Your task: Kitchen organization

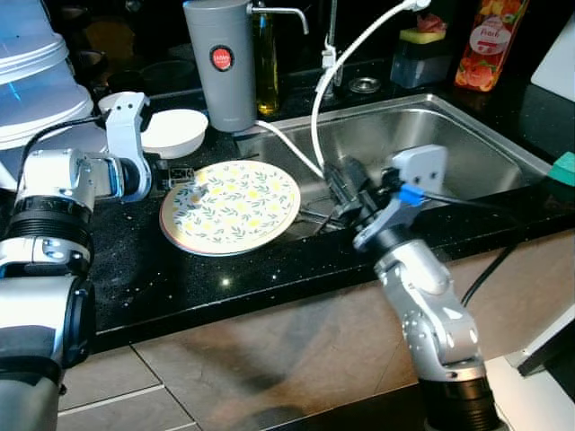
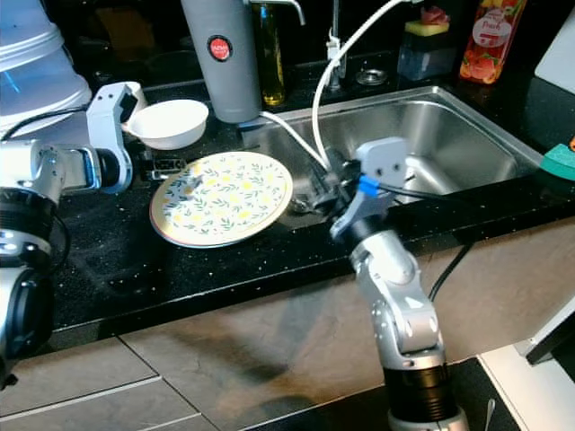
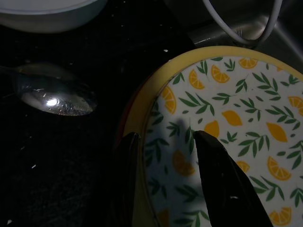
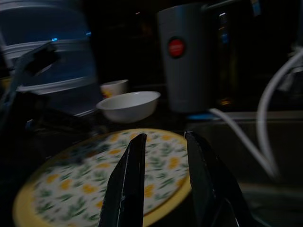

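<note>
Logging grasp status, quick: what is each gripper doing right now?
Left gripper: open, fingers astride the plate rim.
Right gripper: open, holding nothing, by the sink edge.

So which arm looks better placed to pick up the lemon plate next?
Left, probably. The left gripper has open fingers straddling the plate rim. The right gripper hovers open beside the opposite edge, over the sink.

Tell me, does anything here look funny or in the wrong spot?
Yes. The lemon-patterned plate sticks out past the sink edge instead of lying fully on the black counter. The left tool straddles its rim.
</note>
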Tool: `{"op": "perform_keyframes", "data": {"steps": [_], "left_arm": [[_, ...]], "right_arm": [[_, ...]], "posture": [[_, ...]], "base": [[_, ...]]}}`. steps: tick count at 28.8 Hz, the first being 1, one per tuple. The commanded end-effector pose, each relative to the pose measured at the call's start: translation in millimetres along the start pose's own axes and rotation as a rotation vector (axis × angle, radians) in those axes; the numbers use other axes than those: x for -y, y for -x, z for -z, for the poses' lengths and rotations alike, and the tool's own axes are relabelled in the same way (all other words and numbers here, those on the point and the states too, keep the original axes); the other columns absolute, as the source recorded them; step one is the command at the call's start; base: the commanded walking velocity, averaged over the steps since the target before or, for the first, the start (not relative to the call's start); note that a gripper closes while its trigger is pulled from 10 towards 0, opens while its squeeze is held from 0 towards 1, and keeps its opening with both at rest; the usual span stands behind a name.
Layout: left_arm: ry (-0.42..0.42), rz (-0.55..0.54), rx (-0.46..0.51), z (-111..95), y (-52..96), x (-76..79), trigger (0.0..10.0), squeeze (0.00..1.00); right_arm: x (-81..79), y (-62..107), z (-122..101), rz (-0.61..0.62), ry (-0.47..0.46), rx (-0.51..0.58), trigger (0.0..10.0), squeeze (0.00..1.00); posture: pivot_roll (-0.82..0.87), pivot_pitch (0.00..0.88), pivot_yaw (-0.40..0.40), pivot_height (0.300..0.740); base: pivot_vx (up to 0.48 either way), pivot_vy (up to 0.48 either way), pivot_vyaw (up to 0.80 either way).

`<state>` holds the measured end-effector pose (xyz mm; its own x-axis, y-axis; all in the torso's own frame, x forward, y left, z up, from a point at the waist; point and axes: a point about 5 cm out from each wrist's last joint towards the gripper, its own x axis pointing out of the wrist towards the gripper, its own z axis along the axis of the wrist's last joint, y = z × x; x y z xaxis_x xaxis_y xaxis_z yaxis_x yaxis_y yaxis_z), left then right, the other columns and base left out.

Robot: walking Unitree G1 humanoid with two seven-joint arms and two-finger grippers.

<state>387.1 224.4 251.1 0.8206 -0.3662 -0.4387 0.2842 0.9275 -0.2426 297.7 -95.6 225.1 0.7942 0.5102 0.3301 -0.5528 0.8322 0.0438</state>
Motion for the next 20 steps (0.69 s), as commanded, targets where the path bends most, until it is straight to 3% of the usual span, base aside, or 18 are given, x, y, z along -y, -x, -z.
{"op": "perform_keyframes", "data": {"steps": [1, 10, 20], "left_arm": [[0.004, -0.029, -0.024, 4, 5.0, -9.7, 10.0, 0.00], [0.012, -0.006, -0.082, 15, 6.1, -15.1, 10.0, 0.00], [0.053, -0.014, -0.123, 35, -4.9, -16.4, 10.0, 0.00]], "right_arm": [[-5.8, -0.2, 2, -0.042, -0.020, -0.021, 10.0, 0.00], [-11.1, 0.7, 20, -0.089, 0.041, -0.138, 10.0, 0.00], [-21.4, -6.3, 35, -0.106, 0.059, -0.206, 10.0, 0.00]], "posture": [[0.00, 0.038, 0.077, 0.740], [0.00, 0.041, 0.069, 0.740], [0.01, 0.049, 0.064, 0.740]], "base": [[0.000, 0.000, 0.00], [0.000, 0.000, 0.00], [0.000, 0.000, 0.00]]}}
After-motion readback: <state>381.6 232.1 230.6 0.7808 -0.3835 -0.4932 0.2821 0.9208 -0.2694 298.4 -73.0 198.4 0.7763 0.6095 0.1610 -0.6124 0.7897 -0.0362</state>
